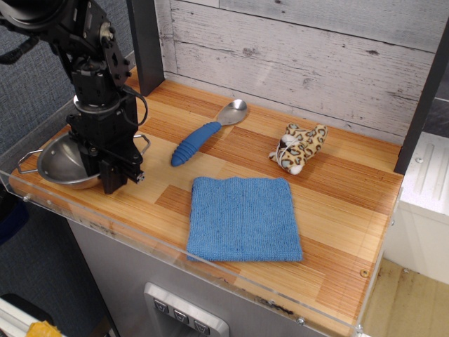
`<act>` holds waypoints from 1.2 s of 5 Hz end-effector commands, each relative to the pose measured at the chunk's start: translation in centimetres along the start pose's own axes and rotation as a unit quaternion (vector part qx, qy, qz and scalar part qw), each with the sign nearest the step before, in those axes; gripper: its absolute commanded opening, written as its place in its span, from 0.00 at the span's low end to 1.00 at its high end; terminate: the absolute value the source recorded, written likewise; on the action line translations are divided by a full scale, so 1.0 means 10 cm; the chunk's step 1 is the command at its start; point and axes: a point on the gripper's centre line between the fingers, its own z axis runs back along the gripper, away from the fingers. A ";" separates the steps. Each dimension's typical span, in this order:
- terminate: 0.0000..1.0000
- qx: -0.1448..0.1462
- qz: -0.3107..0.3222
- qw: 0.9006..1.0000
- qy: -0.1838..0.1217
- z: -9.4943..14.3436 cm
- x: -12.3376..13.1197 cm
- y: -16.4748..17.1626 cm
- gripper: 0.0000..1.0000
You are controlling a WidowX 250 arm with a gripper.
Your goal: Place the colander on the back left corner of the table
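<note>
Colander [59, 163] sits at the front left of the surface [337, 203], right under and partly behind the gripper [116, 175]. Gripper looks down at its near rim, prob. clamped on it, but can't tell for sure w/ the view blocked. Not at back left yet; lift and carry remain. Beyond the gripper: spoon [203, 135], blue cloth [242, 217], toy leopard [299, 147], plank wall behind.

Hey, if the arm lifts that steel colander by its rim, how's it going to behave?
The colander looks like thin rigid steel, so probably light and stiff. Its polished surface may slip against the gripper. With a rounded bowl, it could rock or tilt when set on the table.
</note>
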 end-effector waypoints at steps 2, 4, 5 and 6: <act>0.00 0.012 -0.010 0.999 -0.039 0.40 0.11 0.04 0.00; 0.00 0.035 0.022 0.996 -0.077 0.91 0.21 0.09 0.00; 0.00 0.050 0.039 0.994 -0.085 1.00 0.37 0.18 0.00; 0.00 0.079 0.036 0.991 -0.104 1.02 0.61 0.27 0.00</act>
